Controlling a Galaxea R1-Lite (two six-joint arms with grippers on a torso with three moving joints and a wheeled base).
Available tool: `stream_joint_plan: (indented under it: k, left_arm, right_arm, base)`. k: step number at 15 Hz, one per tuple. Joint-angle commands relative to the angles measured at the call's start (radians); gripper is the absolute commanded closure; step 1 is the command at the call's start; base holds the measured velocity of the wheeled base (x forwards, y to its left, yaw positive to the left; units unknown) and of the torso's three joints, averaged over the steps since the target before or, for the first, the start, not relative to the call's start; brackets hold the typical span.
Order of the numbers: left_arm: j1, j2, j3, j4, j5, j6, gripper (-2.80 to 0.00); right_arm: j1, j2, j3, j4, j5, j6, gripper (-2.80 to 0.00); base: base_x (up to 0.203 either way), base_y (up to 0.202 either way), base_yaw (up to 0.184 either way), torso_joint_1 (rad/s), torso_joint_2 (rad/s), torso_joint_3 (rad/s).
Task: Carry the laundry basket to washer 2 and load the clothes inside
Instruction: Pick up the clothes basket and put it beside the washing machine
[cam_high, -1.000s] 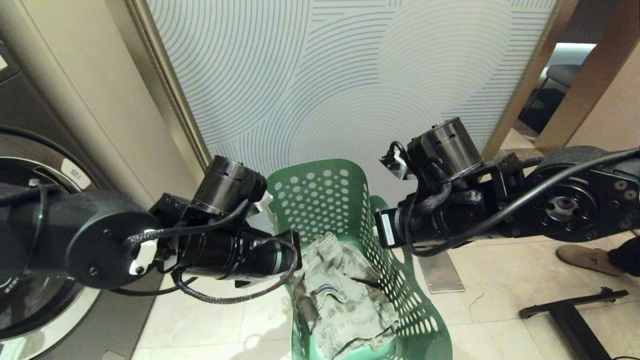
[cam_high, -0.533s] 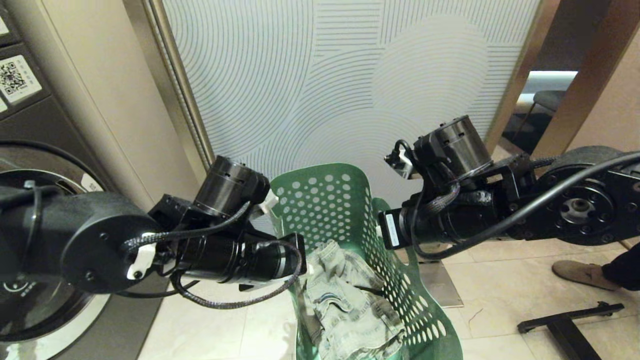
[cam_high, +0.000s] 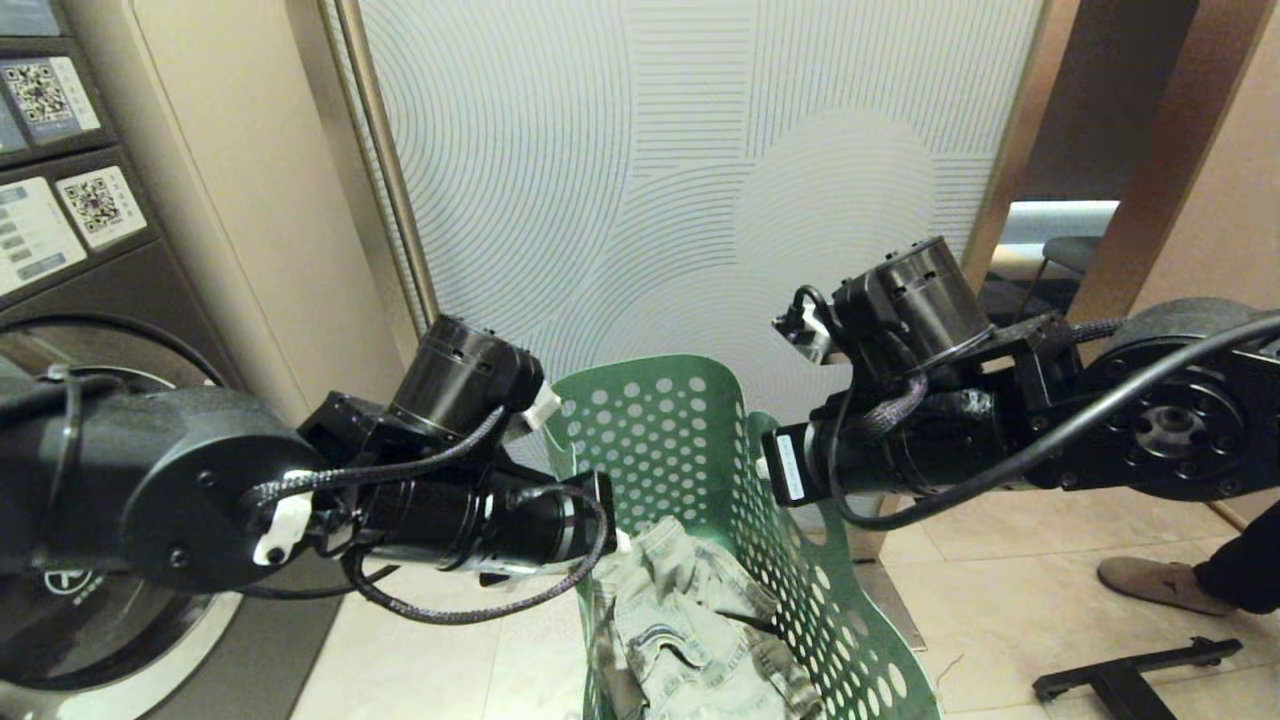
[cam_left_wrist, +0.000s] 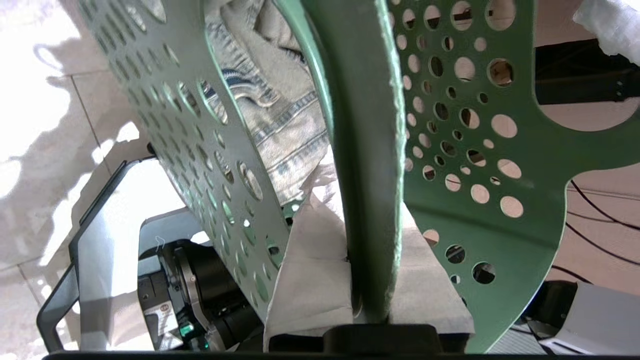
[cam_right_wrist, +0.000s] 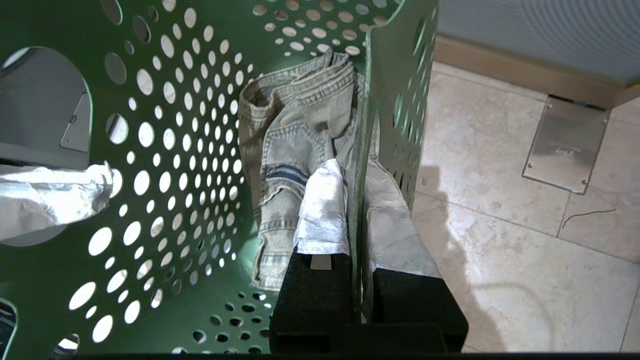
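Note:
The green perforated laundry basket (cam_high: 660, 430) hangs between my two arms above the tiled floor. Pale denim clothes (cam_high: 690, 640) lie bunched inside it. My left gripper (cam_left_wrist: 370, 210) is shut on the basket's left wall (cam_left_wrist: 530, 165), one white-wrapped finger on each side. My right gripper (cam_right_wrist: 356, 172) is shut on the right wall (cam_right_wrist: 45, 30), its inner finger above the denim clothes (cam_right_wrist: 295, 130). In the head view both grippers sit behind their wrists at the basket's sides. A front-loading washer (cam_high: 60, 500) stands at the far left; I cannot tell its number.
A patterned white panel (cam_high: 700, 180) in a metal frame rises just behind the basket. A person's shoe (cam_high: 1150, 583) and a black stand foot (cam_high: 1130, 675) are on the floor at the right. A metal floor plate (cam_right_wrist: 565, 145) lies beside the basket.
The whole head picture has slid downward, so the camera has tilted up; the washer's panel with QR labels now shows. Both grippers keep their hold on the basket.

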Motion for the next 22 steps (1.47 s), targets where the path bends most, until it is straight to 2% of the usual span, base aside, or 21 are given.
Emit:
stream_joint_plan:
  k: [1,15,22]
  left_arm:
    - [0.000,0.001,0.000,-0.001,0.000,-0.004,0.00]
    - [-0.007,-0.009,0.003,0.001,0.001,-0.004,0.00]
    - [-0.006,-0.009,0.008,0.001,0.001,-0.004,0.00]
  right_arm:
    - [0.000,0.001,0.000,0.002,-0.002,-0.001,0.00]
    - [-0.012,-0.034,0.067,0.000,0.001,-0.018,0.00]
    - [-0.020,-0.033,0.109,-0.072,0.001,-0.024,0.00]
  base:
    - [0.000,0.000,0.000,-0.002,0.00,0.173]
    - [0.000,0.000,0.000,0.001,0.00,0.015]
    - [0.000,0.000,0.014,0.000,0.00,0.000]
